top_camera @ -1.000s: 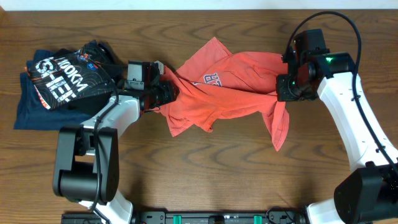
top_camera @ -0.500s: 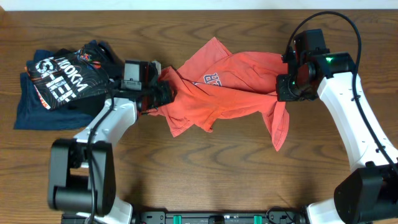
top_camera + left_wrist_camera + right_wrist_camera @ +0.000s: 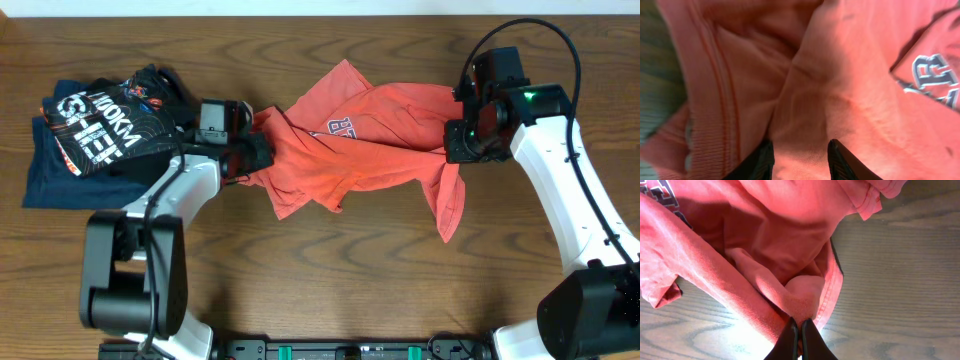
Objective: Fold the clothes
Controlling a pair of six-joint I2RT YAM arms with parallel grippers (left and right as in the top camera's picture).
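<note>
Across the middle of the table (image 3: 300, 290) lay the coral-red shirt (image 3: 365, 160), rumpled and stretched sideways between my two arms, with its dark-and-white chest logo (image 3: 340, 127) facing up near the top edge. At its left end I had the left gripper (image 3: 258, 152) hovering just over the bunched fabric. From the left wrist camera its black fingertips (image 3: 761, 161) stood partway apart, and pink cloth showed through the whole gap between them. No fold was pinched there, though that view was close and blurred. The ribbed hem ran down the left of that picture, and part of the lettering showed at the right edge. At the shirt's right end the right gripper (image 3: 456, 150) sat just where the cloth gathered into a tight neck, with one loose piece trailing down the table below it. Through the right wrist camera I saw that gripper (image 3: 799, 339) with its fingers pressed fully together, nipping a rounded fold of the red fabric at the very tips, and bare wood visible to the right and below. Off to the far left, beside the left arm, sat a pile of dark garments (image 3: 95, 130) with white lettering, apart from the shirt.
</note>
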